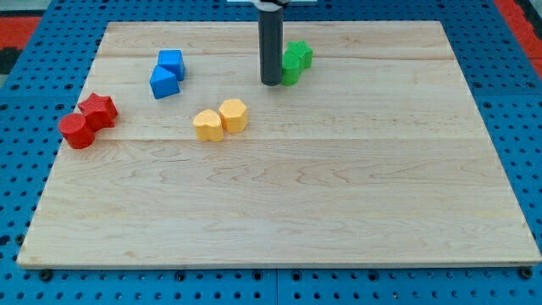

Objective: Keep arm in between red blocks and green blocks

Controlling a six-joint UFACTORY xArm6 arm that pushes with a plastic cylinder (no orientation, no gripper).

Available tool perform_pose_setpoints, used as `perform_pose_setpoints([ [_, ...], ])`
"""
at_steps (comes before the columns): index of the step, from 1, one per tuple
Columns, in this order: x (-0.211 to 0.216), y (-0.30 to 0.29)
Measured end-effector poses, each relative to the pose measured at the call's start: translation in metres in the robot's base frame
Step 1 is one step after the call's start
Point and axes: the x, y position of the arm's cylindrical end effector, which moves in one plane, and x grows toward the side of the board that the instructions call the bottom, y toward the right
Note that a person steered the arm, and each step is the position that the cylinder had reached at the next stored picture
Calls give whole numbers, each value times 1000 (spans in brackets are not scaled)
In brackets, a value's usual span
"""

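Note:
Two red blocks sit near the board's left edge: a star-shaped one [99, 110] and a rounder one [77, 130], touching. Two green blocks [296, 59] sit together near the view's top, right of centre; the left one is partly hidden by the rod. My tip [271, 82] rests on the board just left of the green blocks, touching or almost touching them. It stands far to the right of the red blocks.
Two blue blocks [168, 73] sit at the upper left, between the red blocks and my tip. Two yellow blocks [221, 119] sit below and left of my tip. The wooden board [279, 212] lies on a blue pegboard table.

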Motion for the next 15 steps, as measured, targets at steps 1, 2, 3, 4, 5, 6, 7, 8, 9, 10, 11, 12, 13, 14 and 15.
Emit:
perform_pose_setpoints([
  [1,39,-47],
  [2,60,-95],
  [3,32,-93],
  [4,14,-93],
  [5,14,-92],
  [6,14,-92],
  [7,14,-92],
  [8,14,-92],
  [9,14,-94],
  [10,14,-95],
  [11,14,-95],
  [12,0,-72],
  [13,7,-66],
  [14,12,-84],
  [15,31,-84],
])
